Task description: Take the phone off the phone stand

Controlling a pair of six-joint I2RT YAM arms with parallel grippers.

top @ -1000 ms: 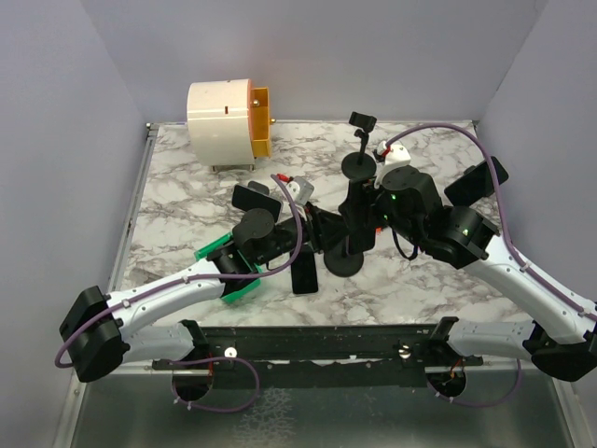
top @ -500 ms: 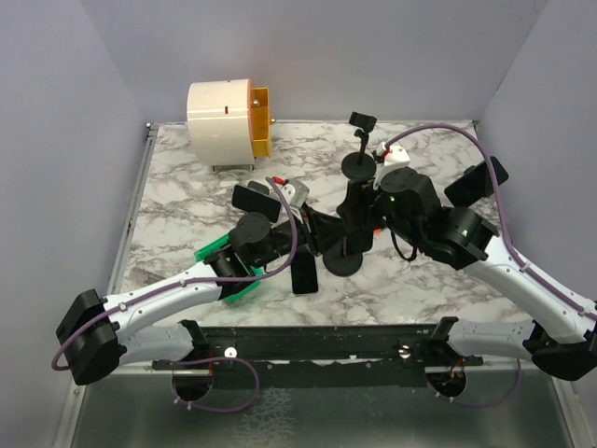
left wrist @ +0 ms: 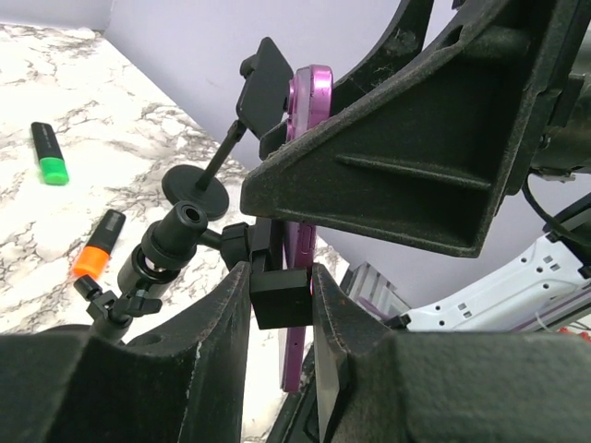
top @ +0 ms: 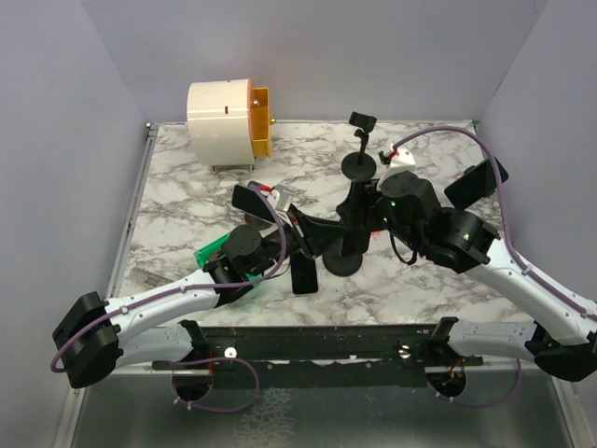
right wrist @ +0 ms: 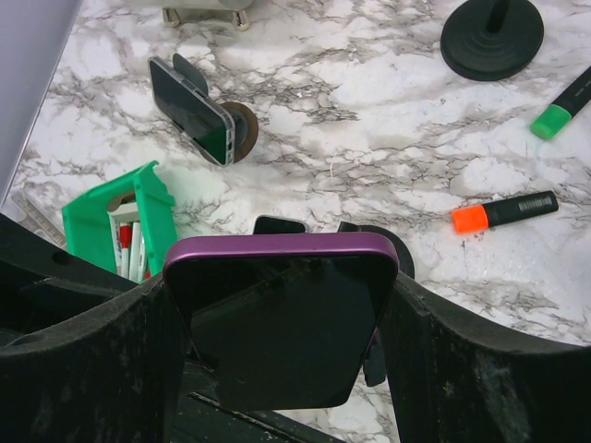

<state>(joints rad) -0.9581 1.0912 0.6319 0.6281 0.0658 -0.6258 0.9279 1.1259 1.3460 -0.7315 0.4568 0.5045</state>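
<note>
The right gripper (right wrist: 280,343) is clenched on the purple phone (right wrist: 277,286), with one finger pressed against each long side of it. The left gripper (left wrist: 280,281) is closed on the black clamp block (left wrist: 282,309) of the phone stand (top: 343,262), and its two fingers touch the block on both sides. The phone is upright and sits in this clamp, and the stand's round foot rests near the middle of the marble table (top: 187,201), between the two arms.

Top camera high, rearward; both wrist cameras close, sharing phone (right wrist: 277,314).
</note>
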